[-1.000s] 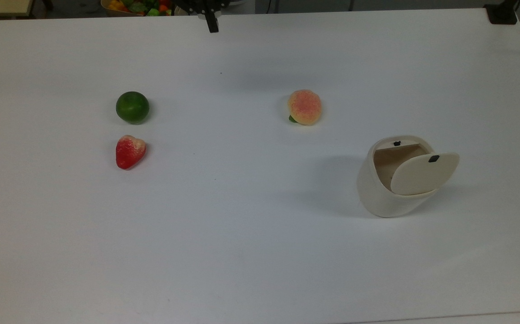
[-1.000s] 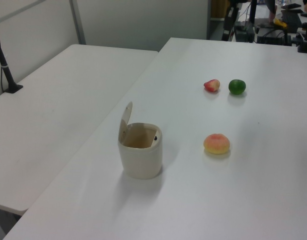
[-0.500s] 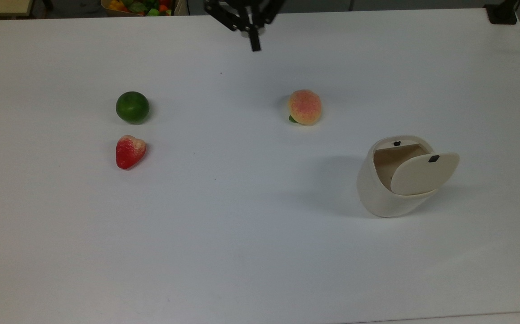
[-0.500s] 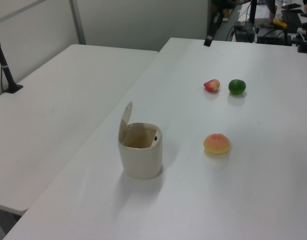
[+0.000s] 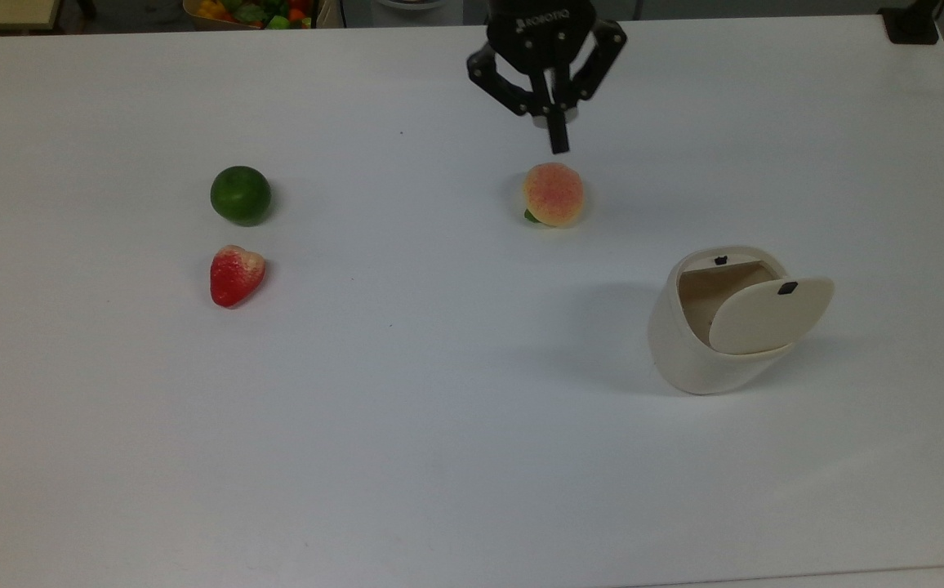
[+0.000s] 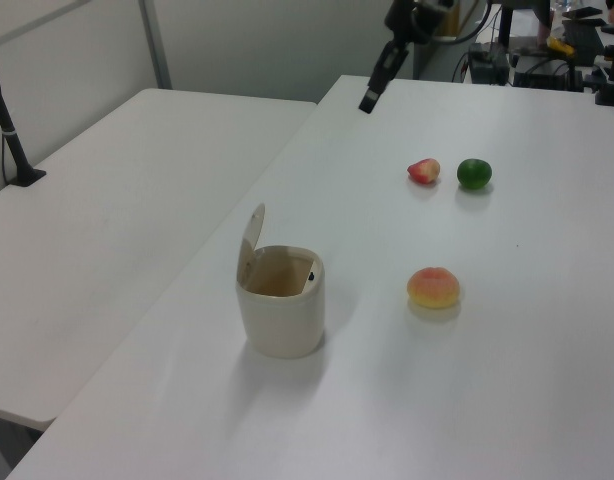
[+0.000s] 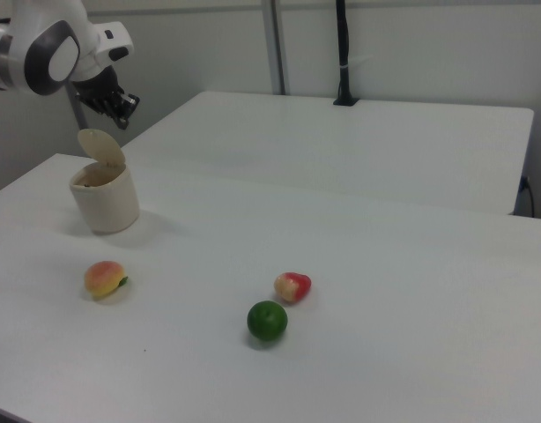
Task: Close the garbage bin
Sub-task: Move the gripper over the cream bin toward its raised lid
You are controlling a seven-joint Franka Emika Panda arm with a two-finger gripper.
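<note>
The cream-white garbage bin (image 5: 696, 359) stands on the white table at the top view's right. Its flat lid (image 5: 770, 316) with a small black tab is tipped up, leaving the mouth open. The bin (image 6: 280, 312) shows the same raised lid (image 6: 251, 234) in the left view, and the bin (image 7: 105, 204) is also in the right view. My black gripper (image 5: 558, 144) hangs above the table, just above the peach in the top view and well away from the bin. Its fingers are shut together on nothing. The gripper (image 6: 368, 103) is high over the far table edge in the left view.
A peach (image 5: 553, 193) lies mid-table, with a green lime (image 5: 240, 194) and a red strawberry (image 5: 235, 274) at the top view's left. A box of fruits (image 5: 247, 11) sits beyond the far edge. A black clamp (image 5: 911, 24) holds the top view's upper right corner.
The gripper has come in from the top view's upper edge, moving right and down until it hangs just above the peach. The bin, lid and fruits have not moved.
</note>
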